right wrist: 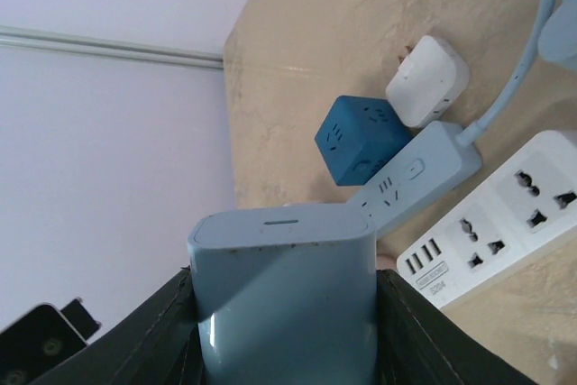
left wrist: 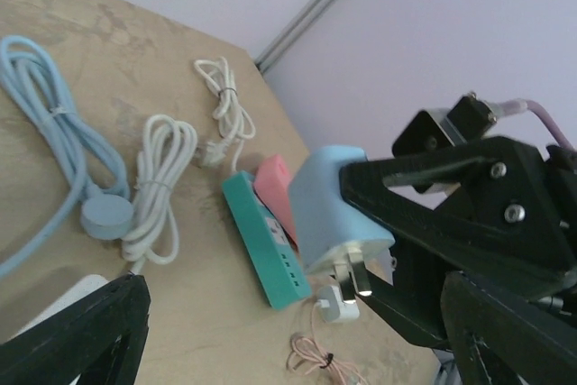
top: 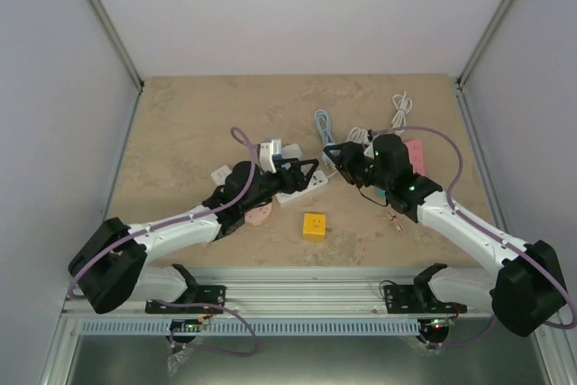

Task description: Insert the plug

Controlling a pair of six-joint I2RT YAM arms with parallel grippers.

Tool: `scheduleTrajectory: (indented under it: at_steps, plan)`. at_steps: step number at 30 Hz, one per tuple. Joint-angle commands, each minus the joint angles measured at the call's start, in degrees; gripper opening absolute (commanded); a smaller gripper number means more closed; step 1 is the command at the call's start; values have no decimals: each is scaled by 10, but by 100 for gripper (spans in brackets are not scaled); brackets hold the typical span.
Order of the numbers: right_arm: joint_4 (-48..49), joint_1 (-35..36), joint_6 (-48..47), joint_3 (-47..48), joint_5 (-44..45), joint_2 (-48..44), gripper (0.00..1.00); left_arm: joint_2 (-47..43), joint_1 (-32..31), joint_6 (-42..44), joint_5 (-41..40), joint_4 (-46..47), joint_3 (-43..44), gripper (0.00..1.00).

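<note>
Two grippers meet over mid-table. The right gripper (right wrist: 284, 322) is clamped on the light-blue plug adapter (right wrist: 284, 254), with a black finger on each side of its body. The adapter is up off the table, its metal prongs (left wrist: 354, 279) bare and in no socket. The left gripper (top: 302, 171) is spread wide with nothing between its fingers (left wrist: 86, 340); it faces the adapter, near but apart.

In the top view the white power strip (top: 302, 188) lies flat just below both grippers. In the right wrist view it shows sockets up, to the right of the adapter. Beside it lie a light-blue power strip (right wrist: 415, 173), a dark blue cube socket (right wrist: 356, 137) and a white charger (right wrist: 428, 78).

Past the adapter in the left wrist view, a teal power strip (left wrist: 266, 241) lies against a pink power strip (left wrist: 278, 188). Also there: a coiled blue cable (left wrist: 54, 123), a white bundled cable (left wrist: 162, 178) and a smaller white cable (left wrist: 221, 96). A yellow cube (top: 314, 224) sits alone nearer the arm bases.
</note>
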Motion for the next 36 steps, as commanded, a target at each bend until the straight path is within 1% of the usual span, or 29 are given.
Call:
scheduleTrajectory:
  at_steps: [1,6,9,15,16,19,22,23,25,26,28,31,32,34,36]
  plan:
    - [23,10,42,5,-9,1,36,30,-24,9,11,78,-6,89]
    - [25,21,53,13,-21,8,35,69,-33,0,9,112,11,82]
    - [26,27,61,11,-33,7,35,87,-38,10,-2,112,27,80]
    - [22,38,79,7,-41,1,36,105,-51,32,-47,149,17,70]
    - [22,39,83,7,-41,0,36,107,-51,35,-58,155,17,67]
    - [20,43,92,5,-43,-3,36,107,-54,42,-75,169,12,52]
    - [16,45,92,4,-43,-5,40,103,-54,44,-86,166,11,39]
    - [12,45,90,3,-39,-8,41,100,-54,43,-86,163,12,35]
    - [10,45,82,1,-29,-17,50,94,-54,41,-82,158,11,29]
    - [-3,45,79,-2,-24,-23,55,91,-54,39,-78,155,11,27]
    - [-12,43,73,-11,-10,-38,69,87,-54,35,-70,148,10,25]
    - [-14,34,42,-23,3,-68,86,82,-50,34,-51,121,15,24]
    - [-11,27,21,-25,3,-77,90,81,-46,30,-35,111,18,24]
    - [-22,7,-25,-22,-7,-92,94,79,-31,10,2,98,22,24]
    - [-19,-24,-95,-22,-41,-102,96,73,-8,-19,52,93,23,24]
